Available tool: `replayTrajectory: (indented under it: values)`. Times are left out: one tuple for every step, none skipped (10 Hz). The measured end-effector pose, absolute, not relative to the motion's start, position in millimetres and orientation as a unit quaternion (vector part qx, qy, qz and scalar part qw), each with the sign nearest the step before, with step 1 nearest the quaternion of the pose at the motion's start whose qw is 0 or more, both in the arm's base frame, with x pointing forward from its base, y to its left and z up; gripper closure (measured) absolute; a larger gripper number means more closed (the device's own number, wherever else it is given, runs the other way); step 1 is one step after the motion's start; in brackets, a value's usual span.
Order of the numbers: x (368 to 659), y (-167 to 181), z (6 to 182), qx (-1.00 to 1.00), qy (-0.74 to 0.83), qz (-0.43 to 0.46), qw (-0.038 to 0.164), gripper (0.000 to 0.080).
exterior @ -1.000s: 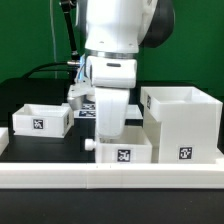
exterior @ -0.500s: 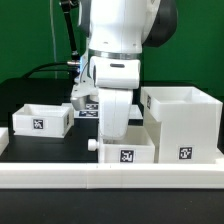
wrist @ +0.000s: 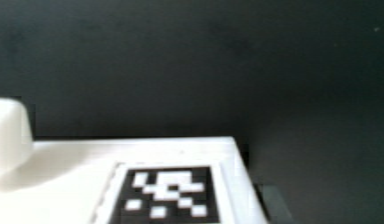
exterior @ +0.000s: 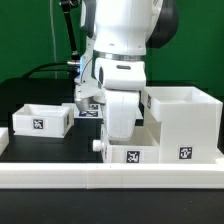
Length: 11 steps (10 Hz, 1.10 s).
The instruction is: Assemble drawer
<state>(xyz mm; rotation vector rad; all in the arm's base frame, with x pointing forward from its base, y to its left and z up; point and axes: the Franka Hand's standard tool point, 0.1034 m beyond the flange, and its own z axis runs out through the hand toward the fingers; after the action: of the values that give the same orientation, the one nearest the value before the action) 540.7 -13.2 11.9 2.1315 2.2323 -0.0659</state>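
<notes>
In the exterior view my gripper point(exterior: 121, 136) reaches down into a small white tray point(exterior: 130, 154) with a tag on its front wall and a knob point(exterior: 97, 145) on its left side. The fingertips are hidden by the tray's wall. The tray stands just left of the large white casing point(exterior: 186, 125), close to its side wall. A second small tray point(exterior: 40, 119) stands at the exterior view's left. The wrist view shows a white tagged surface point(wrist: 166, 192) close up, with a white rounded shape point(wrist: 4, 140) beside it.
A long white border rail point(exterior: 110, 178) runs along the front edge, just before the trays and casing. The marker board point(exterior: 88, 108) lies behind the arm. Dark cables point(exterior: 60, 66) hang at the back left. The table top is black.
The arm and the small tagged tray have shifted together toward the exterior view's right, closer to the large casing. The left tray and the casing have not moved.
</notes>
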Motion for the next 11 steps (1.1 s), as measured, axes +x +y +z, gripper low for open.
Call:
replayTrajectory:
  values:
    - [540.6, -13.7, 11.8, 0.690, 0.723, -0.021, 0.027, 0.0758]
    - [540.5, -13.8, 11.8, 0.691, 0.722, -0.022, 0.027, 0.0758]
    - [540.3, -13.7, 11.7, 0.691, 0.722, -0.022, 0.027, 0.0758]
    - [539.6, -10.9, 11.3, 0.691, 0.722, -0.021, 0.026, 0.0758]
    - [540.0, -8.5, 11.3, 0.692, 0.722, -0.019, 0.026, 0.0758]
    - [540.6, -7.1, 11.0, 0.694, 0.719, -0.014, 0.030, 0.0758]
    - [540.6, -8.8, 11.2, 0.695, 0.718, -0.016, 0.028, 0.0758]
    - [540.4, -8.9, 10.6, 0.697, 0.717, -0.016, 0.028, 0.0758]
    - [540.4, -8.5, 10.3, 0.697, 0.716, -0.015, 0.028, 0.0758]
    - [540.4, -8.8, 10.3, 0.697, 0.716, -0.015, 0.028, 0.0758]
    - [540.3, -8.8, 10.3, 0.697, 0.716, -0.016, 0.028, 0.0758]
